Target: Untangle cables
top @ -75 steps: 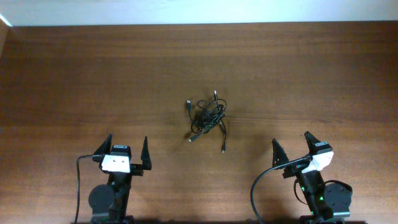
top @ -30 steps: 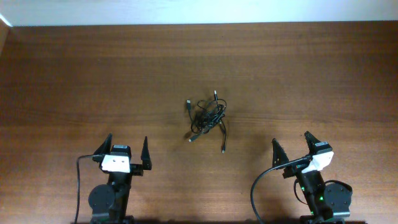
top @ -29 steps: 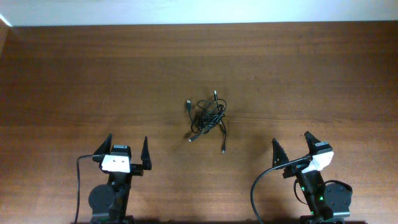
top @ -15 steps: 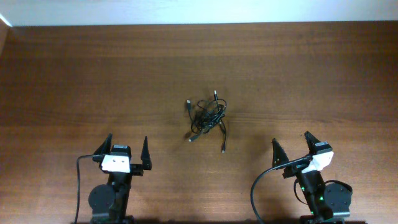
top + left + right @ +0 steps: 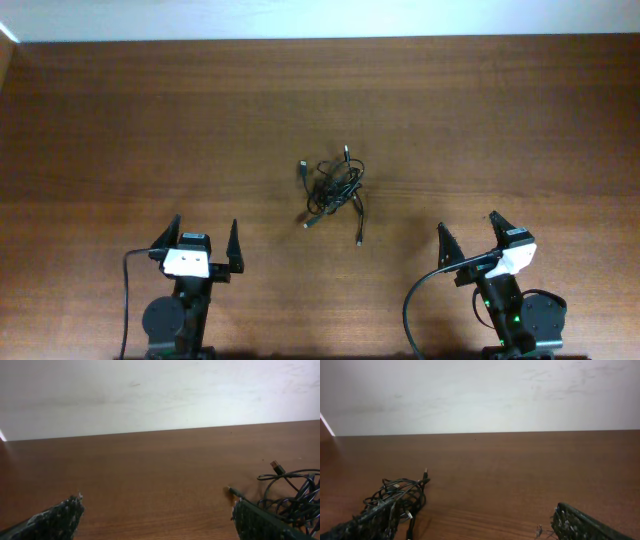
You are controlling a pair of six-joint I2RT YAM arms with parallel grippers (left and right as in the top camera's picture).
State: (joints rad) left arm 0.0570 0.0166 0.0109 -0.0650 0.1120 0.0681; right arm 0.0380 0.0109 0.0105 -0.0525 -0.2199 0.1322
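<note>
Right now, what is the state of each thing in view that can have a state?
cables: tangled in one bundle, lying on the table, untouched.
left gripper: open, empty, apart from the cables.
right gripper: open, empty, apart from the cables.

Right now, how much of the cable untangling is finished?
Nothing looks done: the thin black cords with silver-tipped plugs lie in one knotted bundle on the brown wooden table. Nothing is in hand: the left gripper and right gripper sit open and empty, away from it. All the pulling apart is left.
</note>
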